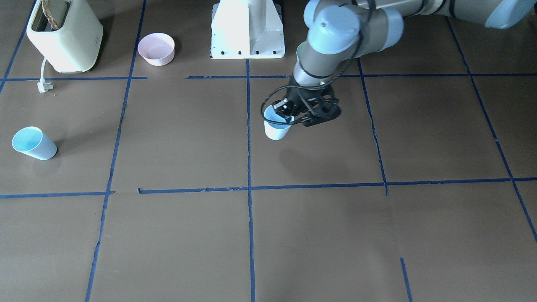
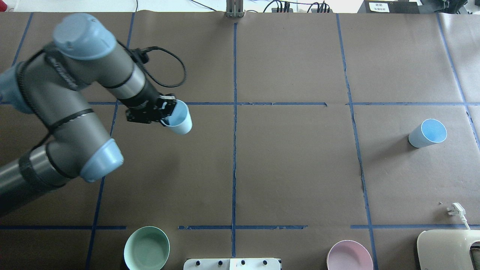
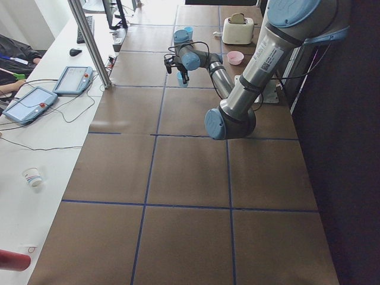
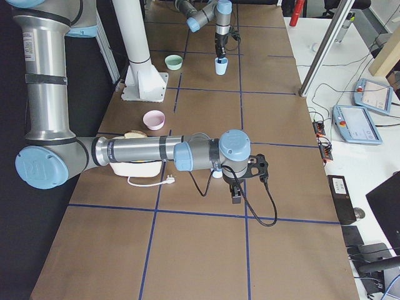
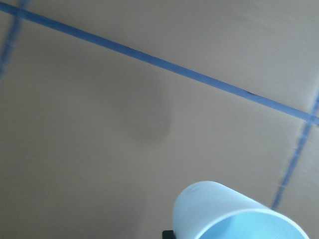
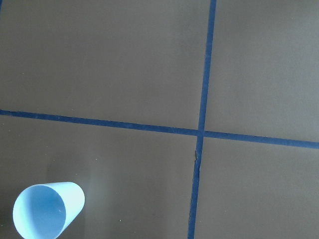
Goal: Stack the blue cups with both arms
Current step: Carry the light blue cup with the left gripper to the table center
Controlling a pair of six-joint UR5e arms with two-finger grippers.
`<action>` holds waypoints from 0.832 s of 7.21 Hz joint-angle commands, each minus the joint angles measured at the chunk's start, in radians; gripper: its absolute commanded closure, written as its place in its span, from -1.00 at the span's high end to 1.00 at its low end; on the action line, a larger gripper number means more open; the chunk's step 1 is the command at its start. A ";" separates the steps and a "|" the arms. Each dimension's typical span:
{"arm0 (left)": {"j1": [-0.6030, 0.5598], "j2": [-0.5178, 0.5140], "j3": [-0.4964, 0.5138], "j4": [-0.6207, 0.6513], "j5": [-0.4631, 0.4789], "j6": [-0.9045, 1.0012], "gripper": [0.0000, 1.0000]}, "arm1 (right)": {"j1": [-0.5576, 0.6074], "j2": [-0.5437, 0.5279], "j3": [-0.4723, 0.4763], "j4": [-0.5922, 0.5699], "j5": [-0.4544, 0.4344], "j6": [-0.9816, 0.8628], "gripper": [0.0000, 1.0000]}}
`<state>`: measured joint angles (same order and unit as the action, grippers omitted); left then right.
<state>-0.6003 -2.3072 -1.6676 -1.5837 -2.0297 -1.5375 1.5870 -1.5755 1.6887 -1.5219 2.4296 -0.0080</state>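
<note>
My left gripper (image 1: 288,112) is shut on the rim of a pale blue cup (image 1: 276,128) and holds it above the table, with its shadow below. The gripper (image 2: 165,112) and cup (image 2: 180,120) also show in the overhead view, and the cup (image 5: 234,214) fills the lower right of the left wrist view. The second blue cup (image 1: 33,143) stands alone on the table (image 2: 427,133). It shows in the right wrist view (image 6: 47,211) at the lower left. My right gripper (image 4: 237,190) hovers close to that cup (image 4: 216,174). It is open.
A cream toaster (image 1: 65,35) with a loose plug (image 1: 44,86) stands near the second cup. A pink bowl (image 1: 156,48) and a mint-green bowl (image 2: 146,248) sit on either side of the white pedestal (image 1: 247,29).
</note>
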 commanded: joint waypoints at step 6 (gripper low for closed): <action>0.094 -0.048 0.132 -0.096 0.071 -0.035 -0.25 | -0.009 0.003 0.006 -0.001 0.003 0.003 1.00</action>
<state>-0.5077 -2.3575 -1.5367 -1.6774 -1.9584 -1.5731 1.5772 -1.5723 1.6916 -1.5232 2.4317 -0.0058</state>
